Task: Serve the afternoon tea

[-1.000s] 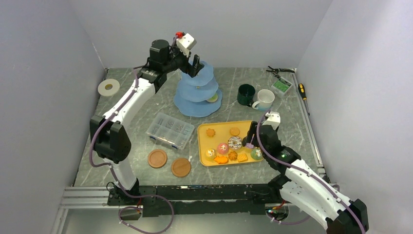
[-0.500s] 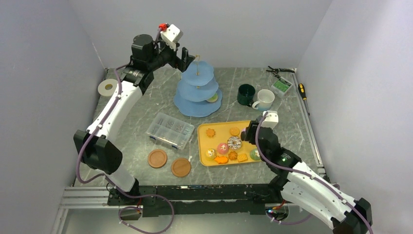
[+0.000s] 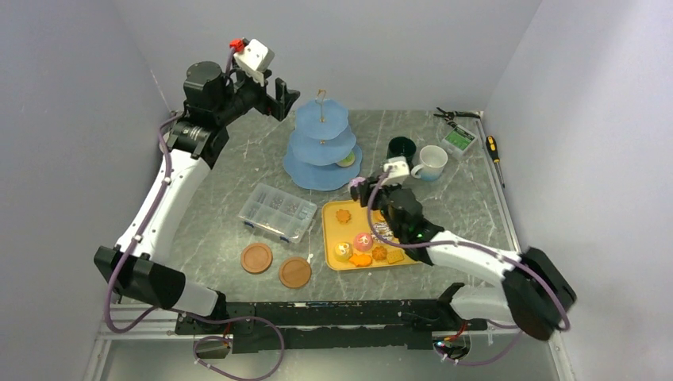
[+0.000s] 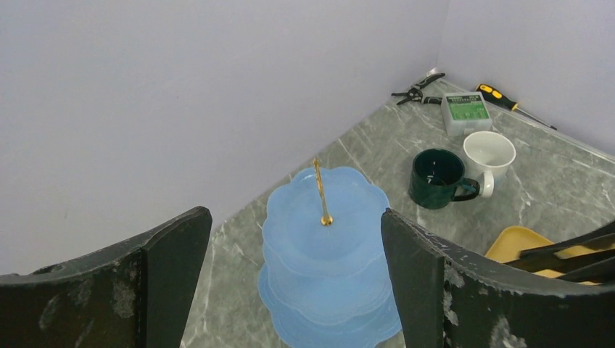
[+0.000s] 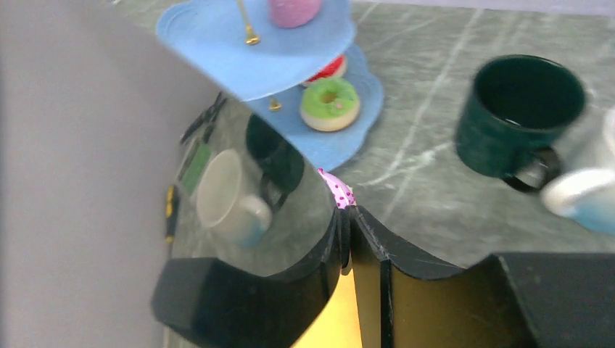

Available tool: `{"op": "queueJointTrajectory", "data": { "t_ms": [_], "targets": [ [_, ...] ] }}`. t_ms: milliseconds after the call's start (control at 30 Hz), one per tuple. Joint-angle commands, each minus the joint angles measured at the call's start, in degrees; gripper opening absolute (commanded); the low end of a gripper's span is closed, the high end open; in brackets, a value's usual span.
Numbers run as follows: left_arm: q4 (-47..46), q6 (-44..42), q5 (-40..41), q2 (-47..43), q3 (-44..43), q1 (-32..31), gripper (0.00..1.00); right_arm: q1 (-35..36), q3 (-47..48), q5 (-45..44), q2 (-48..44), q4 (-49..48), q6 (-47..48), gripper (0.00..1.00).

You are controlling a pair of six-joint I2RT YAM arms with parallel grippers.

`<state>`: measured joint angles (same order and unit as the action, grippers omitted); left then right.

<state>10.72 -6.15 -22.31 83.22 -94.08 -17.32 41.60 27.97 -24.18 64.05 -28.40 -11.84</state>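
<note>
Light-blue three-tier stand with gold loop (image 3: 313, 151): upright at 12 o'clock on the grey marbled table (image 3: 238, 159). Right gripper (image 3: 367, 190), at its 4 o'clock, clamps a small pink-spotted treat (image 5: 339, 194). Left gripper (image 3: 287, 97), raised at its 10 o'clock, gapes wide, empty.

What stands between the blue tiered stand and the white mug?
The dark-green mug, close beside the white mug; the left wrist view shows it clearest.

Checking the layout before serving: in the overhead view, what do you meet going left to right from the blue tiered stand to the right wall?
light-blue three-tier stand, dark-green mug, white mug, small green-topped box, yellow-handled screwdriver
</note>
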Motion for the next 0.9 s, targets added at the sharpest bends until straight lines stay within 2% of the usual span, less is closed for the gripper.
{"op": "queueJointTrajectory", "data": {
  "t_ms": [0,133,333,867],
  "targets": [
    [2.26,0.52,1.78,-3.6,1.83,0.42,0.93,0.99,6.86,6.4,10.44,-19.06,2.3,0.53],
    [3.66,0.12,2.1,-5.16,2.39,0.84,0.93,1.39,10.98,7.56,19.94,-25.67,2.08,0.54],
    [4.39,-0.59,1.7,-6.69,3.45,1.41,0.93,1.3,15.35,7.48,28.26,-28.62,1.91,0.55],
    [3.74,-0.8,1.72,-6.5,5.2,1.85,0.93,-2.45,16.98,6.49,38.05,-31.93,-0.06,0.58]
  ]
}}
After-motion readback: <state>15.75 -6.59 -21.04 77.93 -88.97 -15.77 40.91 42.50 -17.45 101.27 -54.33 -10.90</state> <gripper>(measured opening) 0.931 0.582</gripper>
